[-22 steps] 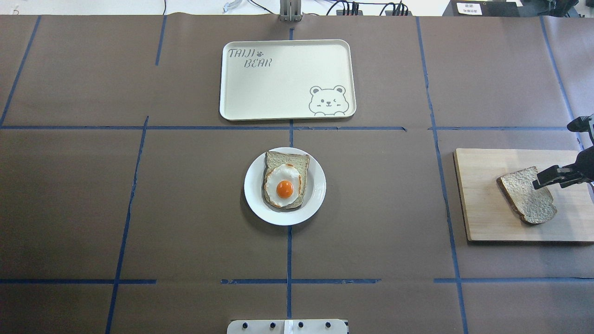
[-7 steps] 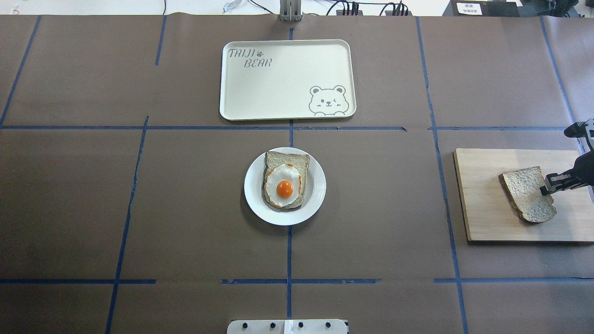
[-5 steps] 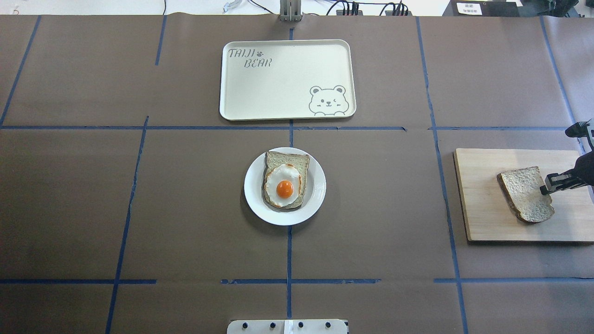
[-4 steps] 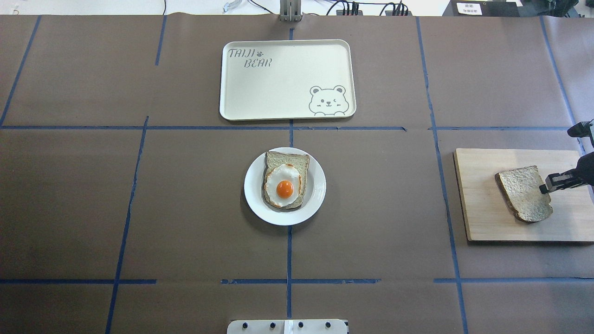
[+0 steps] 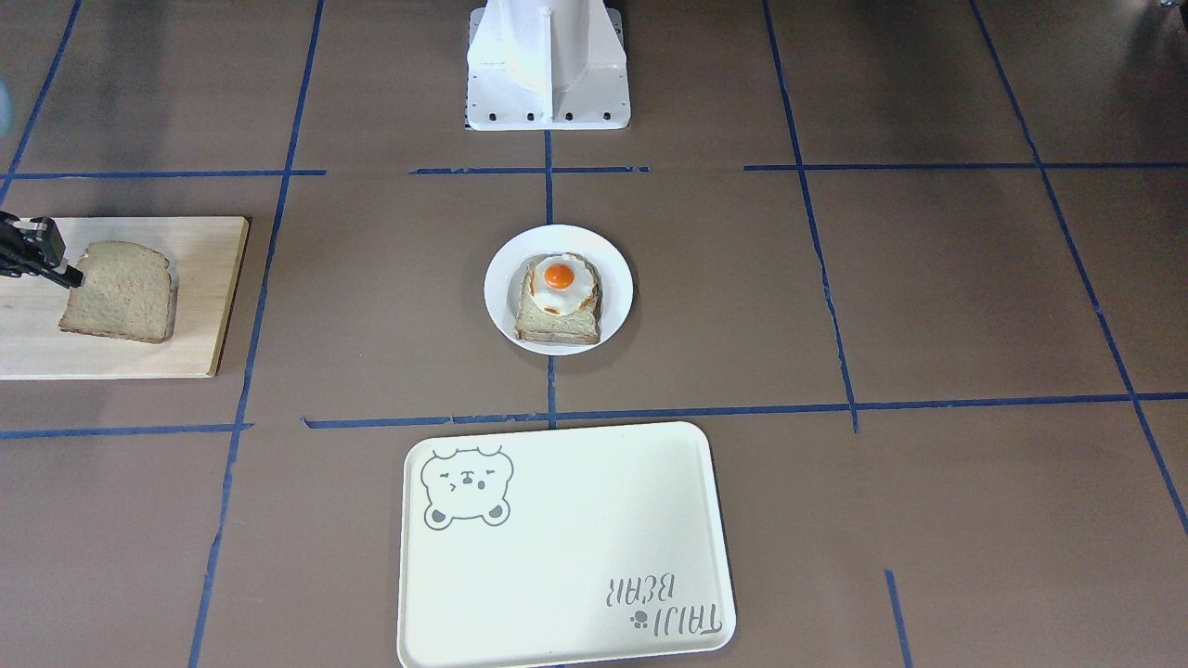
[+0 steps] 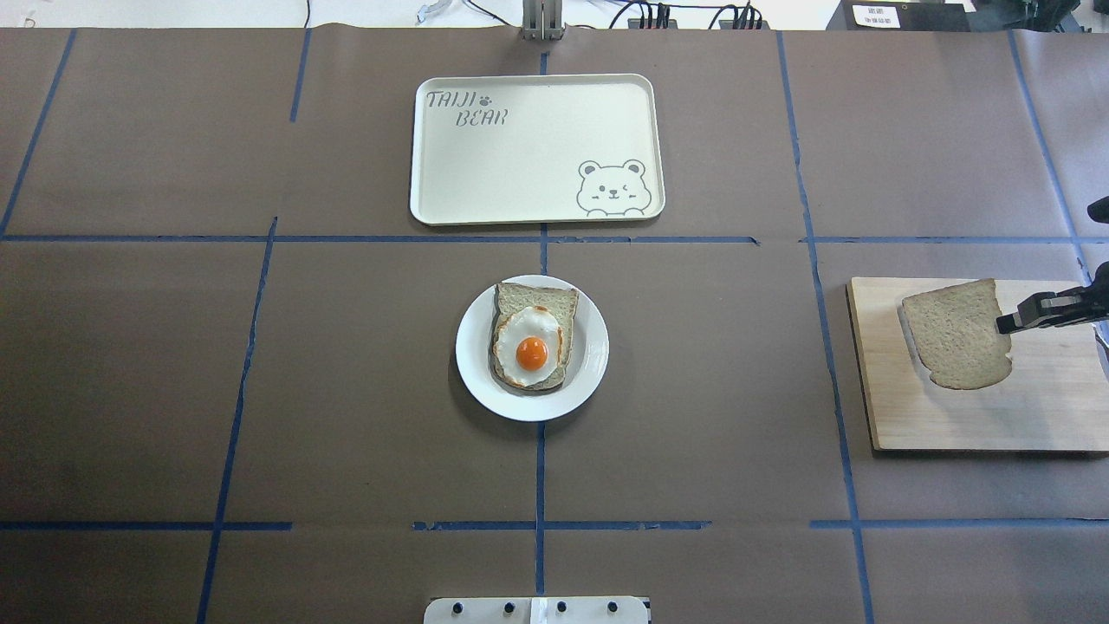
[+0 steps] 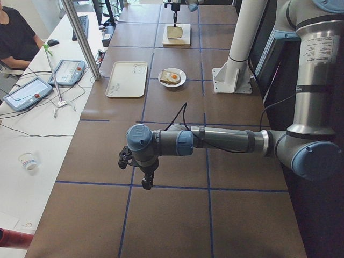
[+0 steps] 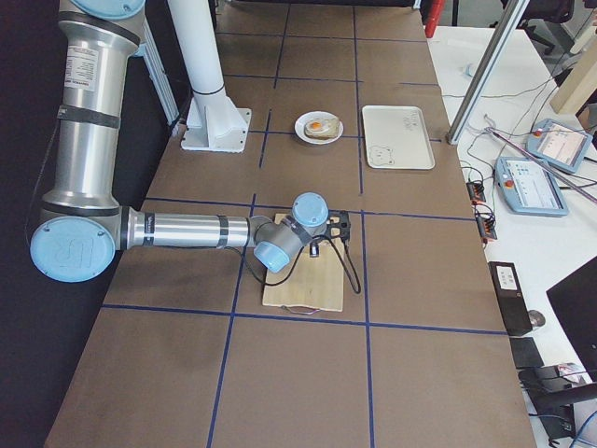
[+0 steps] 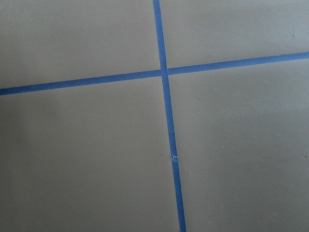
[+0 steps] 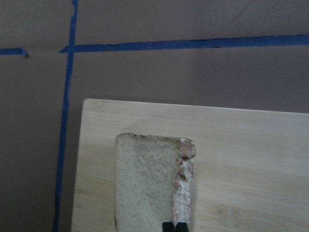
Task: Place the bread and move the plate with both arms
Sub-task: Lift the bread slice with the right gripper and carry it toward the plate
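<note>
The plain bread (image 6: 956,336) hangs just above the wooden board (image 6: 979,416) at the table's right end. My right gripper (image 6: 1005,323) is shut on its right edge. It shows the same in the front view, bread (image 5: 119,292) and gripper (image 5: 71,276), and in the right wrist view (image 10: 145,183). The white plate (image 6: 594,347) sits at the table's centre and carries a slice with a fried egg (image 6: 530,348). My left gripper (image 7: 145,183) shows only in the exterior left view, low over bare table, and I cannot tell if it is open or shut.
A cream bear tray (image 6: 537,147) lies beyond the plate at the far middle. The white pedestal (image 5: 548,65) stands at the robot's side. Blue tape lines cross the brown table cover. The left wrist view shows only table cover and tape.
My right gripper has closed on the bread's edge and raised it off the board. The slice has shifted left and farther away and now hangs tilted. Plate and tray have not moved.
</note>
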